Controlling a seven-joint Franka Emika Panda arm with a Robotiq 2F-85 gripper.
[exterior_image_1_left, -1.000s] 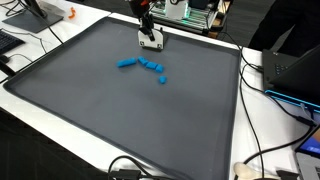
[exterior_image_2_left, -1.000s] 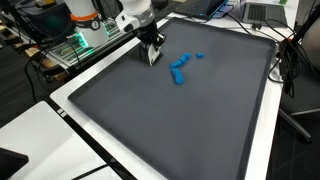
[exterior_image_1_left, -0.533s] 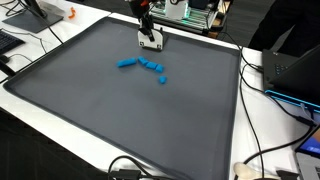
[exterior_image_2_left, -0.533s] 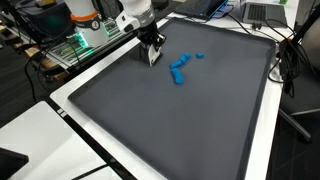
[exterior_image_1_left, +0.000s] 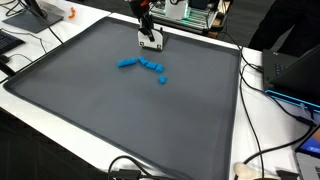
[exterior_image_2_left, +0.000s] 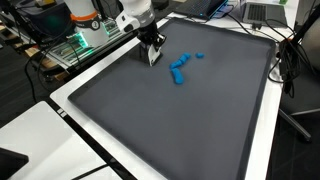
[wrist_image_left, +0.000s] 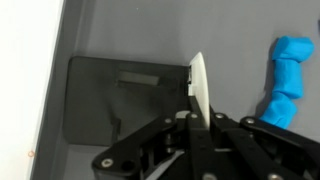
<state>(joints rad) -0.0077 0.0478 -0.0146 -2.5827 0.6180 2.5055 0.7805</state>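
Note:
My gripper (exterior_image_1_left: 149, 36) (exterior_image_2_left: 151, 50) stands low over the far part of a large dark grey mat (exterior_image_1_left: 110, 110) (exterior_image_2_left: 190, 125). It is shut on a thin white flat piece (wrist_image_left: 198, 88), held on edge; the piece also shows in both exterior views (exterior_image_1_left: 151, 43) (exterior_image_2_left: 153, 58). A row of small blue pieces (exterior_image_1_left: 142, 64) (exterior_image_2_left: 180, 69) lies on the mat a short way from the gripper, apart from it. In the wrist view the blue pieces (wrist_image_left: 287, 80) lie at the right edge.
The mat lies on a white table (exterior_image_1_left: 262, 120) (exterior_image_2_left: 95, 135). Cables (exterior_image_1_left: 250, 70), a laptop (exterior_image_1_left: 295, 70) and electronics (exterior_image_1_left: 190, 12) stand round the mat's edges. An orange thing (exterior_image_1_left: 72, 14) lies at the far corner. A dark rectangular patch (wrist_image_left: 120, 100) shows under the gripper.

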